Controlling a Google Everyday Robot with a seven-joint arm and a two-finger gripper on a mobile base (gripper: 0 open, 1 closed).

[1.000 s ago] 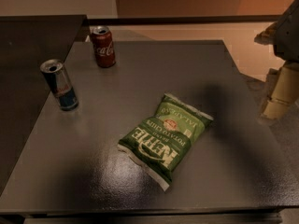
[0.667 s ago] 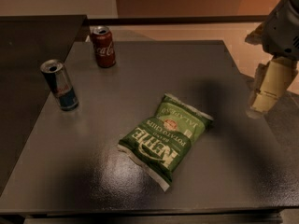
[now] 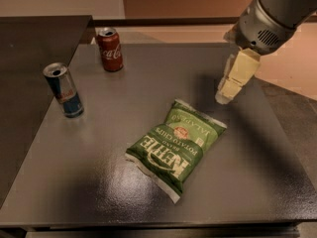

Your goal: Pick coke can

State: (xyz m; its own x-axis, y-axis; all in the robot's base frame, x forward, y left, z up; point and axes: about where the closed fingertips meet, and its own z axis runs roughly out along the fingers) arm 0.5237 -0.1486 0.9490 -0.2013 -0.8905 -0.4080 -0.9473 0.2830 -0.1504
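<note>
Red and short, with white script and a silver top, the coke can (image 3: 110,49) was seen standing upright near the far left corner of the dark grey tabletop (image 3: 257,177). The cream-coloured gripper (image 3: 224,94) was held above the right side of the surface, well apart from the can. It was fully open, and nothing was seen held in it. A slimmer blue-and-silver can (image 3: 64,89) stood near the left edge, and a green bag of potato chips (image 3: 176,148) lay across the middle. Trouble was judged likeliest on the crossing. The bag could be brushed by a low sweep, or the red can toppled over the far edge by an off-centre approach.
</note>
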